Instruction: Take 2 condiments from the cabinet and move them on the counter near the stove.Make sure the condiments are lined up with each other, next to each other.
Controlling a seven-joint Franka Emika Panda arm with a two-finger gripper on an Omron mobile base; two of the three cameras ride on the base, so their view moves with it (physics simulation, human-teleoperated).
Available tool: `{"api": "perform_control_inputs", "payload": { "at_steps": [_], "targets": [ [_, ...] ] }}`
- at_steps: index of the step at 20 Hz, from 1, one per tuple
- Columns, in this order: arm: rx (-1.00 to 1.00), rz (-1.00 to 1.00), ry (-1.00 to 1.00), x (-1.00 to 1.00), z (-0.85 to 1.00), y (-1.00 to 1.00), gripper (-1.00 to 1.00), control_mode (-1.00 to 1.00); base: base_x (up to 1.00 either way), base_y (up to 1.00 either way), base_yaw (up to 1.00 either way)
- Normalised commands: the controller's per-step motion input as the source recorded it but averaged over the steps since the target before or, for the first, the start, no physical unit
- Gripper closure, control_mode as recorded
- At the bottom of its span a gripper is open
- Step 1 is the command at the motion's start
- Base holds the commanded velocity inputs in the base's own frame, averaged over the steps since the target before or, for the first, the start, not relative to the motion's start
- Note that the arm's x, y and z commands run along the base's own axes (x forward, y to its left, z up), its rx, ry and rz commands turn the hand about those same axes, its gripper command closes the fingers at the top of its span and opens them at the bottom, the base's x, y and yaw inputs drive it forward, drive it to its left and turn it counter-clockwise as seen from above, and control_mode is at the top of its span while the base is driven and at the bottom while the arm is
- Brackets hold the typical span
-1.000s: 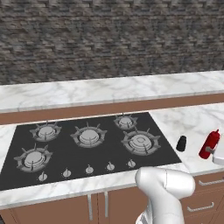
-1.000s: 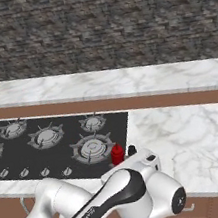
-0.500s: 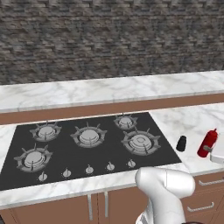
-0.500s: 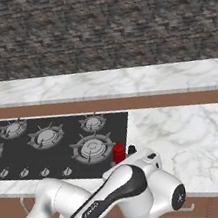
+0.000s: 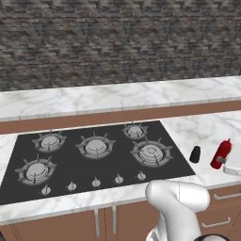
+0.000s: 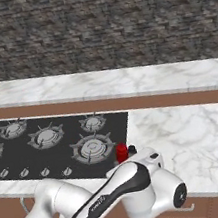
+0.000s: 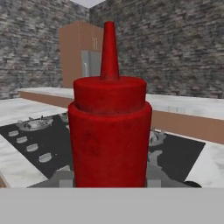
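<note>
My gripper (image 5: pixel 225 160) is shut on the red squeeze bottle (image 5: pixel 221 153), upright over the white marble counter (image 5: pixel 207 132) just right of the stove (image 5: pixel 94 155). The small black shaker (image 5: pixel 195 154) stands on the counter between the stove's right edge and the red bottle, close beside it. I cannot tell whether the red bottle's base touches the counter. In the hand view the red bottle (image 7: pixel 109 131) stands right in front, nozzle up, with the stove (image 7: pixel 39 140) behind it. From the right base view the red bottle (image 6: pixel 122 152) peeks over my arm. The cabinet is in view behind the stove in the hand view.
A raised marble ledge (image 5: pixel 117 96) and a dark stone wall (image 5: pixel 117 42) run behind the stove. Brown lower cupboards with silver handles (image 5: pixel 226 221) sit under the counter. Open marble counter (image 6: pixel 186 133) stretches to the right of the stove.
The red bottle and my hand have drifted slightly left, toward the black shaker. The shaker has stayed put.
</note>
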Motion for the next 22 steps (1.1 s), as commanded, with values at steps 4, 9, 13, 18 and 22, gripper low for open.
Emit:
{"api": "perform_control_inputs", "payload": {
  "at_steps": [4, 9, 13, 18, 22],
  "targets": [
    [0.0, 0.0, 0.0, 0.22, -0.12, -0.02, 1.0, -1.0, 0.0, 0.0, 0.0],
    [0.0, 0.0, 0.0, 0.17, -0.17, -0.06, 1.0, -1.0, 0.0, 0.0, 0.0],
    [0.0, 0.0, 0.0, 0.14, -0.15, -0.08, 1.0, -1.0, 0.0, 0.0, 0.0],
    [0.0, 0.0, 0.0, 0.16, -0.15, -0.04, 1.0, -1.0, 0.0, 0.0, 0.0],
    [-0.01, 0.0, 0.0, 0.17, -0.16, -0.01, 1.0, -1.0, 0.0, 0.0, 0.0]
  ]
}}
